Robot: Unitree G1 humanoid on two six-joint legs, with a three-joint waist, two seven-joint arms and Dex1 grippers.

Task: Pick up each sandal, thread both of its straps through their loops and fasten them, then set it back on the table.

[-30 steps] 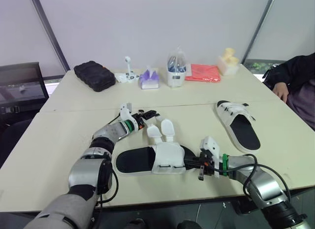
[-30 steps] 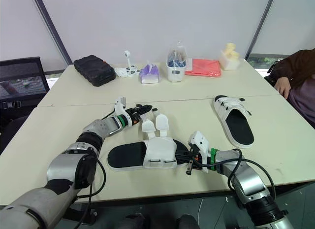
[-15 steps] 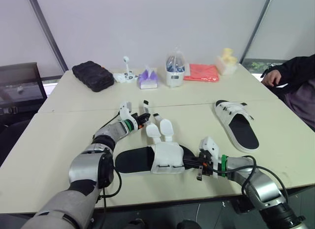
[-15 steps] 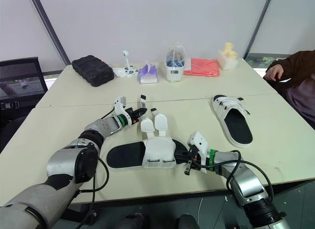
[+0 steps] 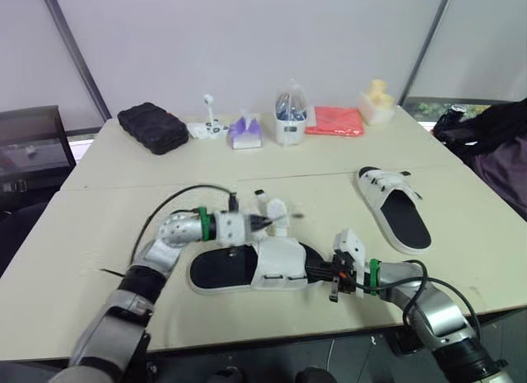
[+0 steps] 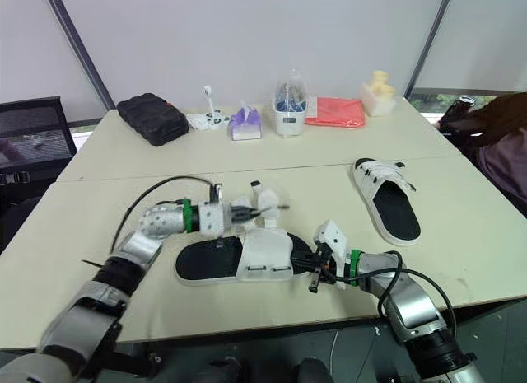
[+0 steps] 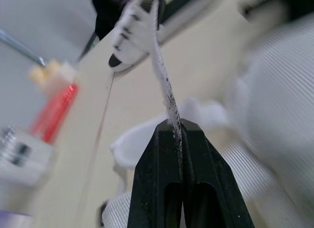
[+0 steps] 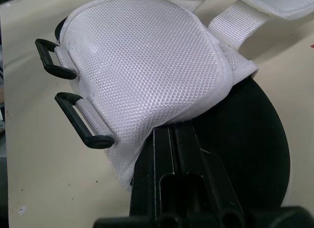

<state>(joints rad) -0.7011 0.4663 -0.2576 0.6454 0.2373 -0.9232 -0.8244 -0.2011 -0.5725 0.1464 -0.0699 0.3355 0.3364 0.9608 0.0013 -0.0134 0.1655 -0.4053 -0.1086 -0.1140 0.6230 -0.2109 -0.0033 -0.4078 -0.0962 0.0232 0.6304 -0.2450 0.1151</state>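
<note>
A black-soled sandal [image 5: 222, 269] with a white mesh upper [image 5: 280, 263] lies near the table's front edge, its two white straps [image 5: 277, 210] loose and pointing away from me. My left gripper [image 5: 260, 224] is shut on the edge of one strap [image 7: 164, 86], just beyond the upper. My right gripper [image 5: 316, 273] is shut on the sandal's right end, pinching the mesh upper's rim [image 8: 162, 122] beside two black loops [image 8: 73, 120]. A second sandal [image 5: 395, 206] with fastened straps rests at the right of the table.
Along the far edge stand a black case [image 5: 152, 126], a small white gadget [image 5: 209, 126], a purple tissue pack [image 5: 245, 132], a white jar [image 5: 290, 123], a red cloth [image 5: 333, 121] and a yellow item [image 5: 377, 101]. A person [image 5: 494, 144] sits at the right.
My left gripper went from open to shut on a strap, and the left forearm swung nearer to the sandal. The person's hand drew back. The right arm held still.
</note>
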